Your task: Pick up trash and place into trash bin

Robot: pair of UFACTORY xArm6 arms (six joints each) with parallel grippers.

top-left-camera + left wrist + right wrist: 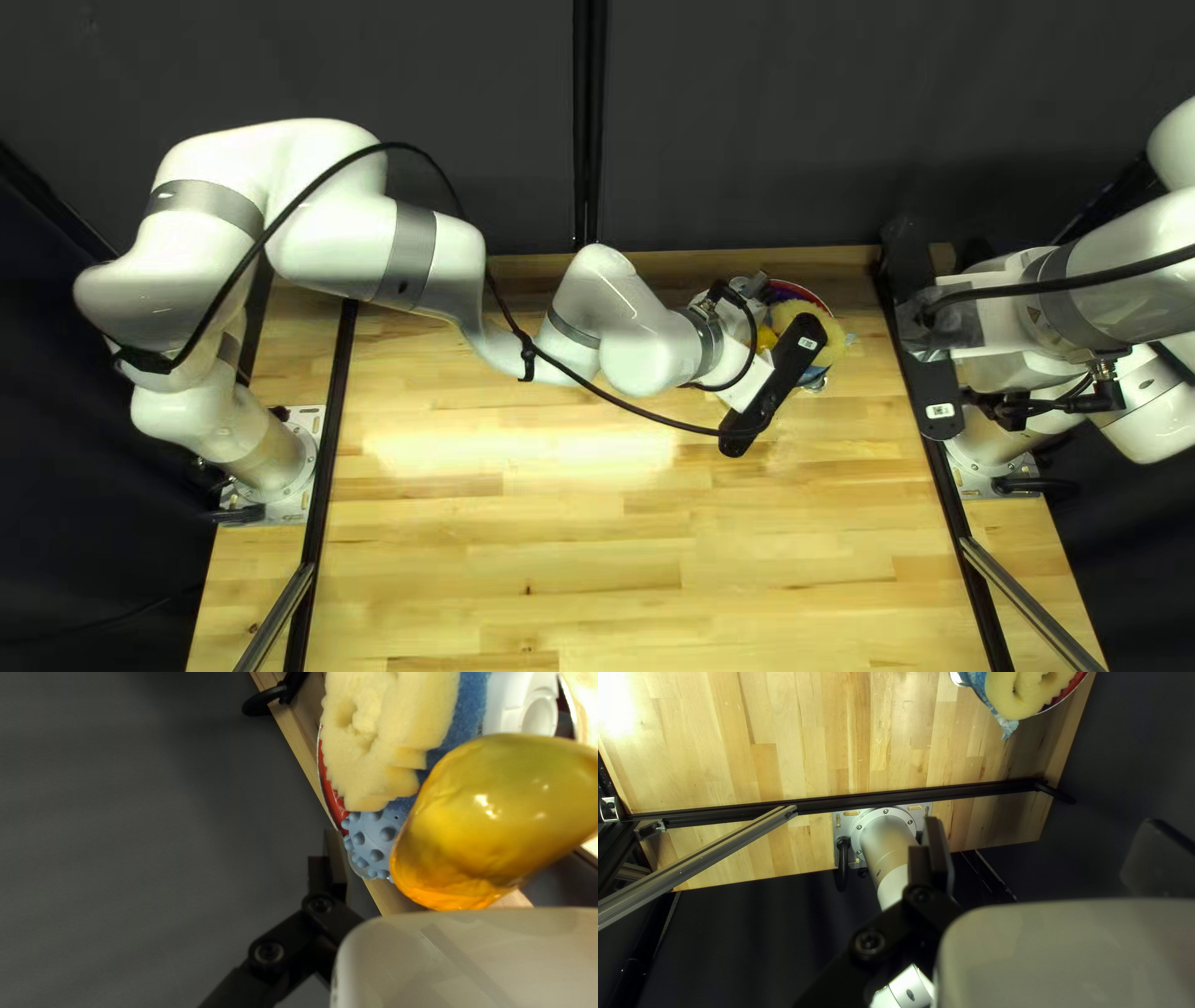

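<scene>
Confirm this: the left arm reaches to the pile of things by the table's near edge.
Not quite: the pile of things is by the table's far edge, as the top left view shows. The left arm does reach to it.

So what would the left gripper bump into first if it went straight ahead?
Probably the shiny yellow lump: it sits in line with the left gripper, whose fingers are open. How near it is, or whether it already reaches between them, I can't tell.
</scene>
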